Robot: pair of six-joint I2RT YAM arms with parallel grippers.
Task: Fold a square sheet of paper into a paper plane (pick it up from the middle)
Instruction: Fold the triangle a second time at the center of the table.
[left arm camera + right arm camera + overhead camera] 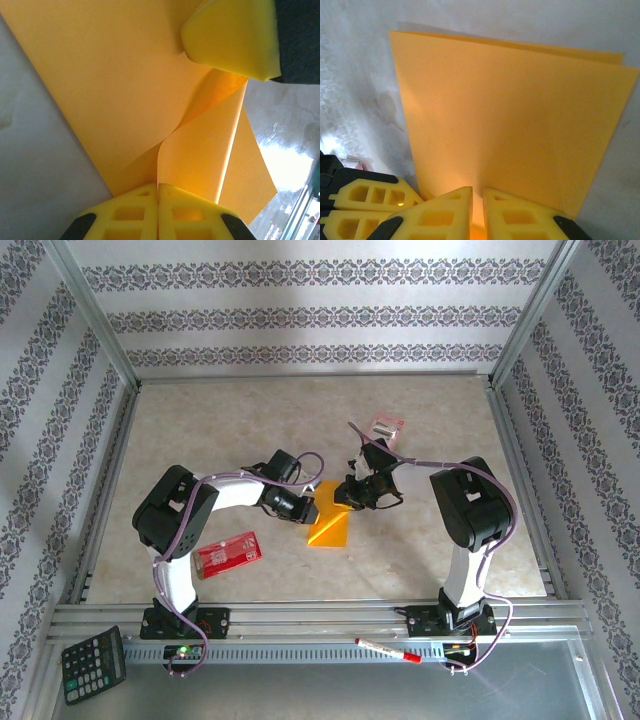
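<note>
The thin orange-yellow square sheet of paper (330,527) lay at the middle of the table, doubled over into two layers, one layer curling up. The left gripper (158,187) was pinched shut on its left edge; the right gripper (477,192) was opening at its far edge. Apparently only a first fold existed, with nose and wings left. A red rectangular packet (228,553) lay near-left.

No text is legible; the white print on the red packet (228,552) is too small.
</note>
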